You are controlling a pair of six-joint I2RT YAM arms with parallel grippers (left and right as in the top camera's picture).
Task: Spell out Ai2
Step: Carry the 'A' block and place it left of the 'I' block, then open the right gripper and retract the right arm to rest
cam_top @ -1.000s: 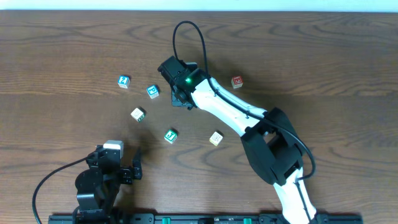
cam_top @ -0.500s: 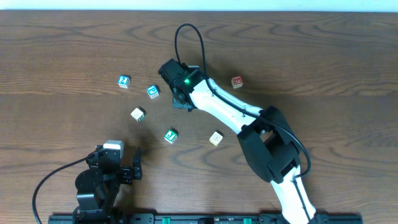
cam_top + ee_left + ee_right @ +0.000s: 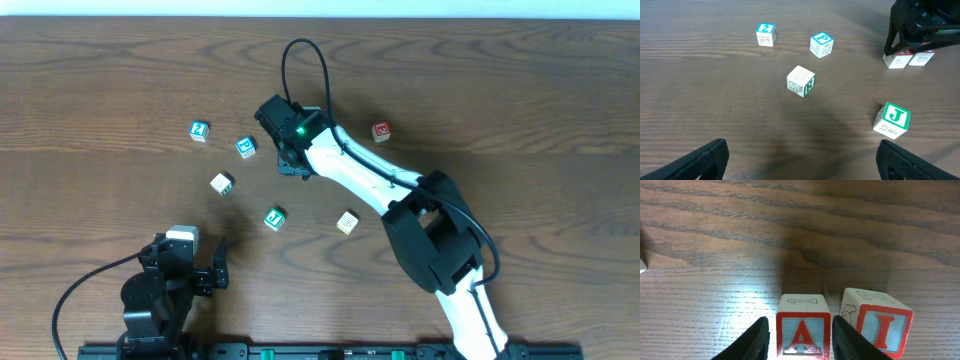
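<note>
In the right wrist view a red-framed A block (image 3: pixel 801 311) stands on the wood table with a red-framed I block (image 3: pixel 880 325) just to its right. My right gripper (image 3: pixel 801 342) straddles the A block with narrow gaps on both sides, open. In the overhead view this gripper (image 3: pixel 291 163) hides both blocks. The blue 2 block (image 3: pixel 200 130) lies far left and also shows in the left wrist view (image 3: pixel 766 34). My left gripper (image 3: pixel 802 165) is open and empty at the table's front left.
A blue D block (image 3: pixel 246 147), a white block with a green R (image 3: pixel 222 184), a green J block (image 3: pixel 275 217), a yellowish block (image 3: pixel 347 222) and a red block (image 3: pixel 381 131) lie scattered around. The right arm spans the middle.
The right gripper shifted slightly right and toward the front about a second ago, then stayed still. The left arm has not moved.
</note>
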